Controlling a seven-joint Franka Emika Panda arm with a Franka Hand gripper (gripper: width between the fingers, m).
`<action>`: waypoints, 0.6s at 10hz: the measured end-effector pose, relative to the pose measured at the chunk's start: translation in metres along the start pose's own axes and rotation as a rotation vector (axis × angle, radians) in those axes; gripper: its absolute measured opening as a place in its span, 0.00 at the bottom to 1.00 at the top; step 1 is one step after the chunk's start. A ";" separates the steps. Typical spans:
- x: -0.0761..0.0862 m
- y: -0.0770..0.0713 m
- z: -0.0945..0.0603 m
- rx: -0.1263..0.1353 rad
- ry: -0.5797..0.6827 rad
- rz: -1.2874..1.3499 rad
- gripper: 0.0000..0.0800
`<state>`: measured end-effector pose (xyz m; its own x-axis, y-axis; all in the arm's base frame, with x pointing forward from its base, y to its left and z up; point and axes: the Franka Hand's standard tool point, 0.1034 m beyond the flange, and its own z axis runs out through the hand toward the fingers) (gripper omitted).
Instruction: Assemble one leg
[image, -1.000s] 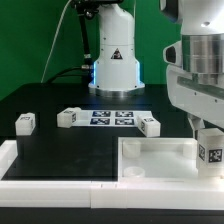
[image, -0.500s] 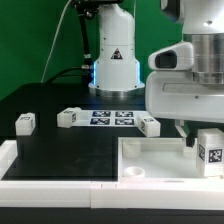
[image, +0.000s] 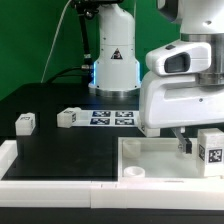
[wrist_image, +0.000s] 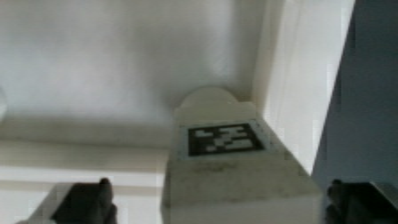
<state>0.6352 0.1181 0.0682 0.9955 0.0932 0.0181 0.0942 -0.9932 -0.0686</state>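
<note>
A small white leg (image: 210, 150) with a black-and-white tag stands upright at the right end of the large white tabletop piece (image: 150, 147). My gripper (image: 198, 146) is low over it, with one dark finger (image: 185, 143) just left of the leg in the exterior view. In the wrist view the leg (wrist_image: 222, 140) sits between my gripper's (wrist_image: 219, 205) two dark fingers (wrist_image: 89, 200), with a gap on each side. The jaws are open and grip nothing. The leg stands beside the tabletop's raised rim.
Two more tagged legs lie on the black table at the exterior view's left (image: 26, 122) and middle (image: 69, 117). The marker board (image: 112, 117) lies behind them, before the robot's base (image: 113, 70). A round socket (image: 135, 172) shows at the tabletop's near corner. My hand partly hides the area right of the marker board.
My hand has turned at the wrist, now partly covering a leg that lay right of the marker board. The leg on the tabletop has stayed put.
</note>
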 end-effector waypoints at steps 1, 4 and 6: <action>0.000 0.000 0.000 0.001 0.000 0.019 0.57; 0.000 -0.001 0.000 -0.002 0.004 0.104 0.36; 0.001 0.000 0.001 0.005 0.029 0.488 0.36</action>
<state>0.6361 0.1181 0.0669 0.9229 -0.3849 0.0103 -0.3829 -0.9203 -0.0809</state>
